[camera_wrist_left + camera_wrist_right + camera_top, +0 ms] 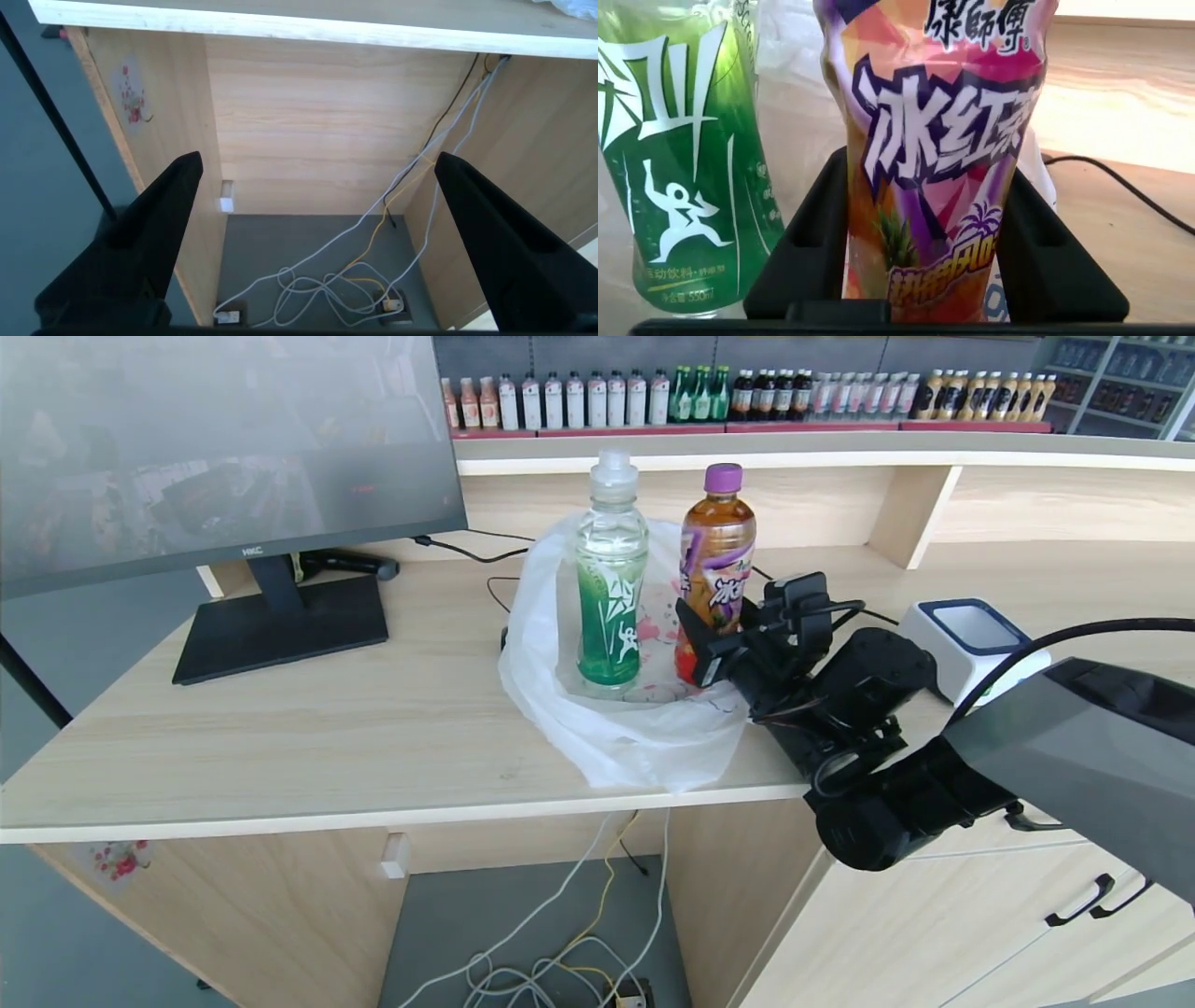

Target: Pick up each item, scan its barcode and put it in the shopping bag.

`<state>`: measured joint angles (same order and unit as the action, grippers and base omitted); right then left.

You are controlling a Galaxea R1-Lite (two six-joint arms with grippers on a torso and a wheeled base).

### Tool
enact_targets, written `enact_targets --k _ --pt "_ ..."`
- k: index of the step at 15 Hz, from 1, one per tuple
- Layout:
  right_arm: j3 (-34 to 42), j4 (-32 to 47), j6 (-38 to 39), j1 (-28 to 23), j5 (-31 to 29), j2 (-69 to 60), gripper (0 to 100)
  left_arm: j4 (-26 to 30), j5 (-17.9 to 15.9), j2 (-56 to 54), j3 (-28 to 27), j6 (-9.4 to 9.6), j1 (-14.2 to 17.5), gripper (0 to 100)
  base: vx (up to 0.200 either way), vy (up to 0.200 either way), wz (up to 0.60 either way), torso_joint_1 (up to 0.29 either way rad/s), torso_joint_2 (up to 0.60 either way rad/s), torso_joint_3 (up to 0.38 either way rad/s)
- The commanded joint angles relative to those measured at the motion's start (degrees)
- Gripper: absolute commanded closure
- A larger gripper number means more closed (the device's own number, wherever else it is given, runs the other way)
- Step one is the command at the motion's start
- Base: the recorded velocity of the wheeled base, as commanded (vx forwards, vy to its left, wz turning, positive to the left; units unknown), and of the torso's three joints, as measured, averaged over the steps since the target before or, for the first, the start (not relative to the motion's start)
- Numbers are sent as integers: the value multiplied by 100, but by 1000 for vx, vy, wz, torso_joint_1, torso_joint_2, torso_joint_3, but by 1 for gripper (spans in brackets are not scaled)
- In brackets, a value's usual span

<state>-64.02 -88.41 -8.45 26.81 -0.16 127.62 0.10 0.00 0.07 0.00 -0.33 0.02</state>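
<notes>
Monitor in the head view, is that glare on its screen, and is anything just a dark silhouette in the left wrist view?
Head view: the dark flat monitor screen carries a faint reflection of the room, with no hard glare spot. Left wrist view: the open left gripper reads as a black silhouette against the lit pale wood counter panel.

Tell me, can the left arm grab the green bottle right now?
Probably not yet. Its jaws hang open in front of the counter, facing the cables, not the green bottle in the bag.
</notes>
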Motion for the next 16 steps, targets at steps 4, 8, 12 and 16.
enact_targets --k 4,8,12,16 --pt "-5 -28 159 18 -11 70 100 -1 0 1 0 -2 6 0 0 0 0 0 0 0" --pt "57 -71 168 9 -28 140 100 -1 0 1 0 -2 6 0 0 0 0 0 0 0" --pt "57 -80 177 9 -46 122 100 -1 0 1 0 -2 -2 0 0 0 0 0 0 0" --pt "92 -98 194 18 -54 70 0 -1 0 1 0 -2 6 0 0 0 0 0 0 0"
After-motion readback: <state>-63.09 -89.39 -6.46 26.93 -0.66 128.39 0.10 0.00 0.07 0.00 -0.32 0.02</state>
